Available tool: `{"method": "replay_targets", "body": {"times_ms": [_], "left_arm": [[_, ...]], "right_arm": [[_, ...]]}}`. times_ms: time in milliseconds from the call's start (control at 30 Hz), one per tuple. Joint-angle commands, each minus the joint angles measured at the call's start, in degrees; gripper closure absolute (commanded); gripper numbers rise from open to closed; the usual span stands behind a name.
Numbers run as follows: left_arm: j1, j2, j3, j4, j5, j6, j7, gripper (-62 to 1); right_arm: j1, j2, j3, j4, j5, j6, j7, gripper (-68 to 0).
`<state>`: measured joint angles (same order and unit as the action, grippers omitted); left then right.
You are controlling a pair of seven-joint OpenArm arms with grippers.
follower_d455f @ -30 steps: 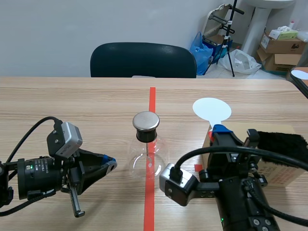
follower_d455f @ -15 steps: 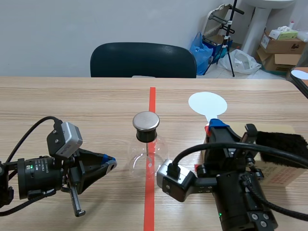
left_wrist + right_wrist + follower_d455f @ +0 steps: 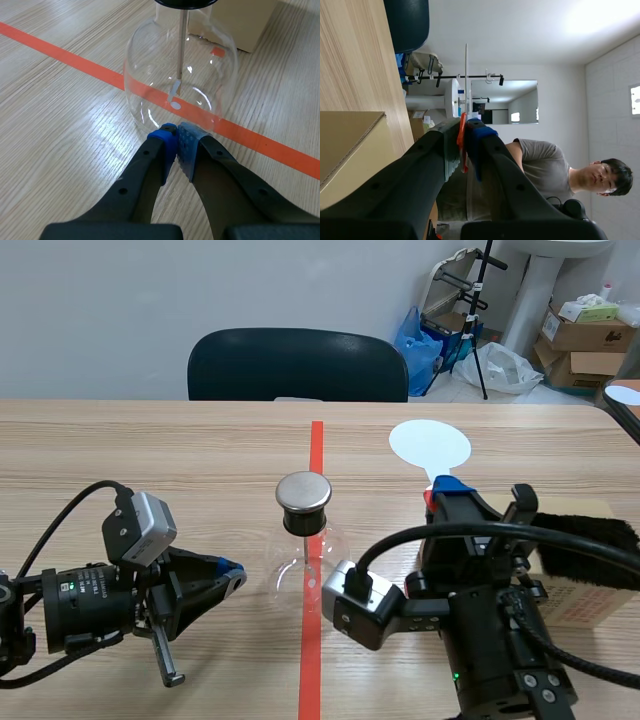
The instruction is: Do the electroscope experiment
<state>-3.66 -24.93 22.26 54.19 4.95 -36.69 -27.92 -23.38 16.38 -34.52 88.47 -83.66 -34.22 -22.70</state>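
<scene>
Electroscope (image 3: 305, 565) is standing mid-bench (image 3: 150, 460) on the red tape line, with a metal cap (image 3: 303, 492) on top and a foil leaf (image 3: 175, 95) hanging inside the clear bulb. Left hand (image 3: 176, 137) is lying low, fingers pressed together on nothing, tips just beside the bulb's base. Right hand (image 3: 445, 495) is clamping the red stem (image 3: 462, 135) of a white disc (image 3: 429, 445), holding it raised to the right of the flask, near a cardboard box (image 3: 585, 605).
</scene>
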Motion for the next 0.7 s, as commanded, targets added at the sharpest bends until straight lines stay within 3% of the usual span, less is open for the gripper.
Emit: {"method": "replay_targets", "body": {"times_ms": [0, 667], "left_arm": [[-0.33, 0.15, -0.31, 0.76, -0.63, -0.04, -0.79, -3.1], [-0.31, 0.13, -0.31, 0.44, -0.61, 0.15, -0.79, -3.1]], "right_arm": [[0.61, 0.44, 0.33, 1.11, -0.04, -0.61, -0.07, -1.1], [0.5, 0.44, 0.33, 1.11, -0.04, 0.0, -0.07, -1.0]]}}
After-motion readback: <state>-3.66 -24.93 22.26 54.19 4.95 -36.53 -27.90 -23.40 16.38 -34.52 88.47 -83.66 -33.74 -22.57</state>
